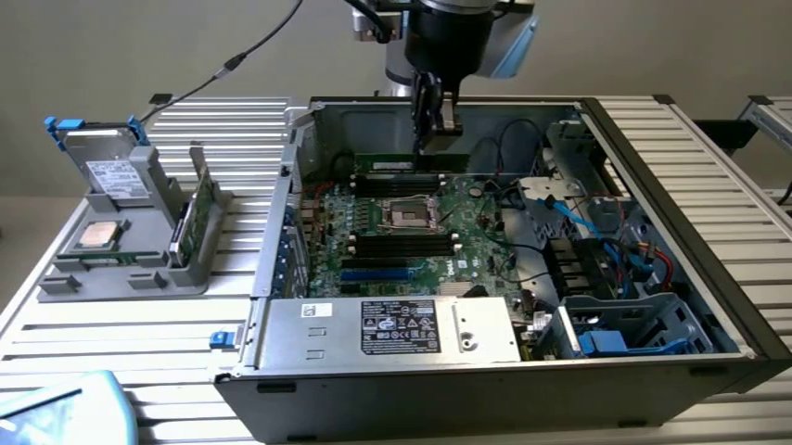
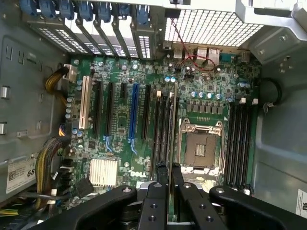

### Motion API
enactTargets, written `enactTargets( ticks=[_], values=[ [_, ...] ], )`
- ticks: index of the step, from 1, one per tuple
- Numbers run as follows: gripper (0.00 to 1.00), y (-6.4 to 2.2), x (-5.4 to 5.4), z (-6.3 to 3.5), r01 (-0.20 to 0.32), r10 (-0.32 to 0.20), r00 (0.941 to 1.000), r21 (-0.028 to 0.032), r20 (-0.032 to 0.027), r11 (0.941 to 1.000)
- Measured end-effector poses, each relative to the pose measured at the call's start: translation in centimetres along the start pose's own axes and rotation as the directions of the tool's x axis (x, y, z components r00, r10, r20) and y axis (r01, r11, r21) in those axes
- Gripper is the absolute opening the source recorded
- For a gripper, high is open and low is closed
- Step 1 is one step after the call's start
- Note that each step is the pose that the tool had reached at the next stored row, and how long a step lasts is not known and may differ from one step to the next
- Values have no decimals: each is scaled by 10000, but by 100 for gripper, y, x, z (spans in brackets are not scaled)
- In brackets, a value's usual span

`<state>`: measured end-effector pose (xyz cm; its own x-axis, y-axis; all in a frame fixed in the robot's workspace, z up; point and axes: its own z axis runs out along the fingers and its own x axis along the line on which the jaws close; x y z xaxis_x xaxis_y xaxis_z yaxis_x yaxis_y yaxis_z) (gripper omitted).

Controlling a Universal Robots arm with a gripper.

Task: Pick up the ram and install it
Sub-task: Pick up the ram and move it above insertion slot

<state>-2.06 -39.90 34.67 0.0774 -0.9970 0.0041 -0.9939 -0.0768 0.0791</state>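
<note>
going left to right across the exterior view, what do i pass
silver drive with white label → ram clamped in the gripper → blue cable → computer case's right rim

Arm (image 1: 455, 37), one: dark wrist section hanging vertically over the open computer case (image 1: 495, 399), near the case's far wall. Gripper (image 1: 436, 144): two black fingers (image 2: 159, 191) pointing straight down, reaching below the case's rim. Jaws: drawn close and parallel, clamped on the two flat faces of the ram (image 1: 399, 165), which sits on edge and level at the fingertips inside the case.
</note>
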Motion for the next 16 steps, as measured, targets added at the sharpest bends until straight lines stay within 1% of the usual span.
enactTargets(
  ticks=[4, 7, 11, 16],
  values=[
    [14, -25, 1, 61, 0, 0, 10000, 44, -5, 10000],
    [14, -37, 2, 114, -1, 1, 10000, 62, -7, 10000],
    [14, -54, 2, 184, 0, 1, 10000, 79, -10, 10000],
    [14, -68, -1, 274, -11, 11, 10000, 82, -10, 10000]
  ],
)
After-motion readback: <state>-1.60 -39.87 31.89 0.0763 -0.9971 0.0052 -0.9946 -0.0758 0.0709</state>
